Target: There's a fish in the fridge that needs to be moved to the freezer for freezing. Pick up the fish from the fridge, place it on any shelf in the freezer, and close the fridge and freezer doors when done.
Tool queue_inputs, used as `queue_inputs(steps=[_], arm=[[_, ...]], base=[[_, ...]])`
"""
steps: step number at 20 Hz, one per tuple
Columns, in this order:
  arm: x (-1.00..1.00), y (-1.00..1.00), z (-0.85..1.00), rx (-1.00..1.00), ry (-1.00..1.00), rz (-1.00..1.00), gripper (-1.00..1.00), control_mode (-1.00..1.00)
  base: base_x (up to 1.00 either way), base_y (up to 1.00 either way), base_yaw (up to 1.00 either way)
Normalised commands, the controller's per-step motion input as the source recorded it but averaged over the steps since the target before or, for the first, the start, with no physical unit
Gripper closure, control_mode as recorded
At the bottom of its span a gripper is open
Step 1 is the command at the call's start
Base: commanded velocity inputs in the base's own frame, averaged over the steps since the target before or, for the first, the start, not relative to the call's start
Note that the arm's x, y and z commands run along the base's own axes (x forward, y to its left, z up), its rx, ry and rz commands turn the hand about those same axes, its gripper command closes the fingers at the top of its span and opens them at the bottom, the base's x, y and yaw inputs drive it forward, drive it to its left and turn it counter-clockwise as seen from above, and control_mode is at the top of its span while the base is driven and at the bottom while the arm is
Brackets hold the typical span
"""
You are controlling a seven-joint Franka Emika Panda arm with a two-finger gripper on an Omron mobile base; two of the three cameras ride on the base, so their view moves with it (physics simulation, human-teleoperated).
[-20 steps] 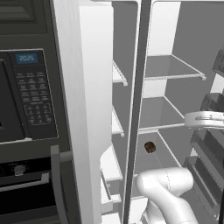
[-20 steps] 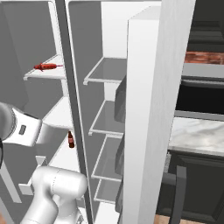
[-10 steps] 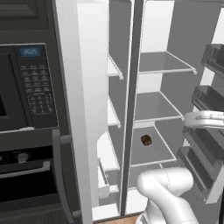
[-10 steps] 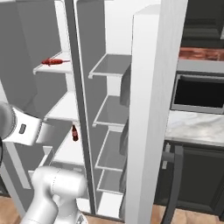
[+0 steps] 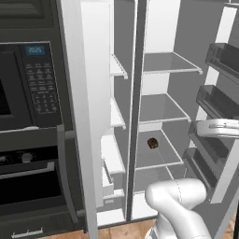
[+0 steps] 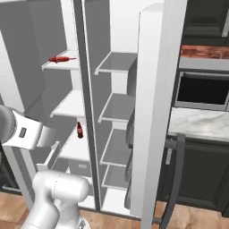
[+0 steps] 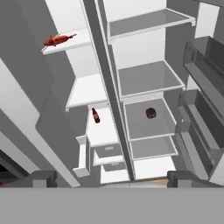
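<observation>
Both doors (image 5: 84, 116) of the tall grey unit stand open beside a black oven (image 5: 28, 88). A red fish (image 7: 59, 39) lies on the top white shelf (image 7: 70, 46) of the left compartment, above a small bottle (image 7: 95, 115); a brown lump (image 7: 151, 113) sits on a grey shelf on the right. Well back from the shelves, the tool (image 7: 113, 179) is spread wide and holds nothing.

the left base view looks forward and down from behind the arm on its left, near the open freezer (image 5: 116, 116) and fridge (image 5: 163, 107). the right base view faces the same open unit from behind on the right, taking the shelves from the other side. the hand view looks straight into both compartments, sharing their shelves with both base views.
</observation>
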Motion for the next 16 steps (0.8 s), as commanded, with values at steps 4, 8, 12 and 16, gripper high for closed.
queue_inputs(steps=[4, 8, 12, 16], arm=[[0.00, 0.00, 0.00, 0.00, 0.00, 0.00, -1.00, 1.00], [0.00, 0.00, 0.00, 0.00, 0.00, 0.00, -1.00, 1.00], [0.00, 0.00, 0.00, 0.00, 0.00, 0.00, -1.00, 1.00], [0.00, 0.00, 0.00, 0.00, 0.00, 0.00, -1.00, 1.00]], base=[[-0.39, 0.00, 0.00], [-0.57, 0.00, 0.00], [-0.34, 0.00, 0.00], [-0.14, 0.00, 0.00]])
